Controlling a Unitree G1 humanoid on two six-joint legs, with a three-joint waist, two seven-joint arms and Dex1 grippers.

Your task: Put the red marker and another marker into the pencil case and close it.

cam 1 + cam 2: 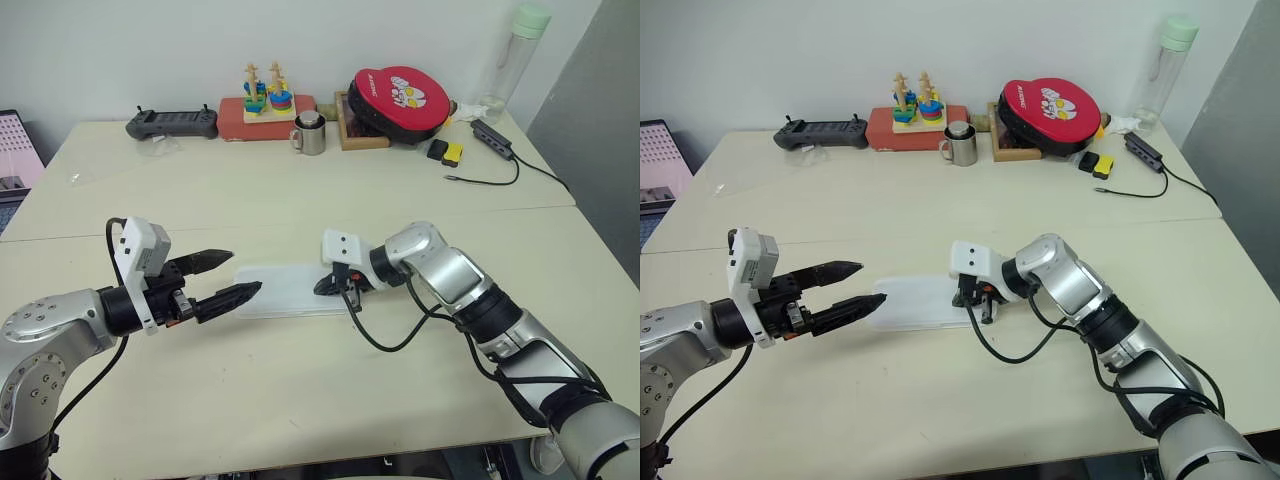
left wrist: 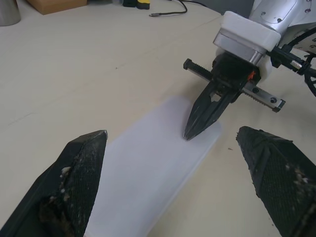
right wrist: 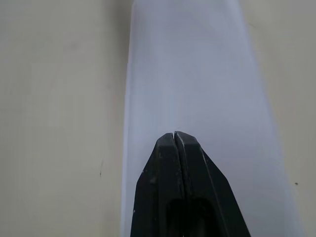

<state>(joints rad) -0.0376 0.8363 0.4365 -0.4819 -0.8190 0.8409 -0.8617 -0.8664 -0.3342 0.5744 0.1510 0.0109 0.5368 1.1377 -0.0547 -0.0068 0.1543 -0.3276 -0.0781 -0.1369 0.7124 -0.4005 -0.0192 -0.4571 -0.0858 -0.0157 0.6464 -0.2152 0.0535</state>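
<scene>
The pencil case point(image 1: 283, 290) is a flat white box lying with its lid down in the middle of the near table, also seen as the pencil case point(image 2: 148, 173) in the left wrist view. My right gripper point(image 1: 321, 288) is shut, and its tip rests on the lid near the case's right end; the right wrist view shows the shut tips point(image 3: 174, 135) over the white lid point(image 3: 192, 74). My left gripper point(image 1: 245, 271) is open well above the table by the case's left end, holding nothing. The red marker and the other marker are out of view.
Along the far edge stand a black controller point(image 1: 172, 123), a red stacking toy point(image 1: 265, 102), a metal mug point(image 1: 310, 133), a red round pouch point(image 1: 400, 98), a clear bottle point(image 1: 517, 50) and a cabled hub point(image 1: 493, 137). A screen point(image 1: 15, 150) sits at the far left.
</scene>
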